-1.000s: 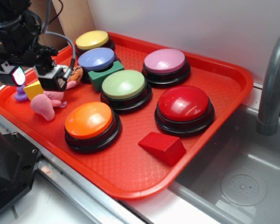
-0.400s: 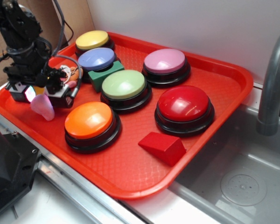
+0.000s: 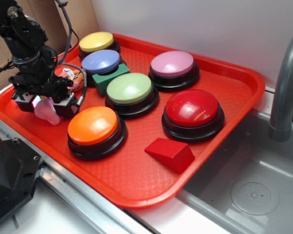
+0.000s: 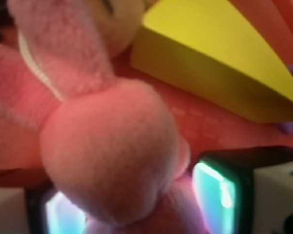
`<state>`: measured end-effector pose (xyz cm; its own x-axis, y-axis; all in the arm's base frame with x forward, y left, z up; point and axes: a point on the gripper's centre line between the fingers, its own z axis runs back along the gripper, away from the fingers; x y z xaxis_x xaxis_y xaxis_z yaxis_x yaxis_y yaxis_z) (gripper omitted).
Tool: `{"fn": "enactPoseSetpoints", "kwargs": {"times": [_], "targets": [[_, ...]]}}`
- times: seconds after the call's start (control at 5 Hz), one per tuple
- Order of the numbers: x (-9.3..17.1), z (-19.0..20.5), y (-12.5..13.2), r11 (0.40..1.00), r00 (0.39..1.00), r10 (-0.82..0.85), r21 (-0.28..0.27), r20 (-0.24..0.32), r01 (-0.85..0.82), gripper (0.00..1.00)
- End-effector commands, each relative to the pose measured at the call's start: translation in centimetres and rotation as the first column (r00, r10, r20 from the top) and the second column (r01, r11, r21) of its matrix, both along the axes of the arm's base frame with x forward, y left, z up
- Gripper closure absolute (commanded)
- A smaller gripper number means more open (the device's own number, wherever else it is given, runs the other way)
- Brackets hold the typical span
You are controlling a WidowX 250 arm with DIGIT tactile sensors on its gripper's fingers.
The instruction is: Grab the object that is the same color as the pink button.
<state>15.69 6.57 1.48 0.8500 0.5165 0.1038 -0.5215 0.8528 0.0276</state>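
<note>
The pink plush toy lies at the left end of the red tray, beside the orange button. My gripper is lowered over it, open, with one finger on each side. In the wrist view the plush fills the space between my gripper's two glowing pads; whether they touch it I cannot tell. The pink button stands at the back middle of the tray, far from the gripper. Only the wrist view shows the yellow wedge block, just beyond the plush.
Yellow, blue-lavender, green, orange and red buttons crowd the tray. A green block and a red wedge lie among them. Sink and faucet are at the right.
The gripper has come down and moved slightly right onto the plush. The yellow wedge and purple figure are now hidden behind the arm in the exterior view.
</note>
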Motion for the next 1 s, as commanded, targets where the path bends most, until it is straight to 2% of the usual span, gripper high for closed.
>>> {"fn": "enactPoseSetpoints", "kwargs": {"times": [0.0, 0.4, 0.6, 0.8], "targets": [[1.5, 4.9, -2.5, 0.996, 0.995, -0.088, 0.003, 0.045, 0.088, 1.00], [3.9, 10.4, -8.0, 0.952, 0.960, -0.278, -0.122, 0.030, 0.280, 1.00], [5.0, 12.7, -9.3, 0.927, 0.935, -0.349, -0.121, 0.063, 0.354, 1.00], [5.2, 12.5, -8.2, 0.922, 0.929, -0.369, -0.138, -0.023, 0.363, 1.00]]}}
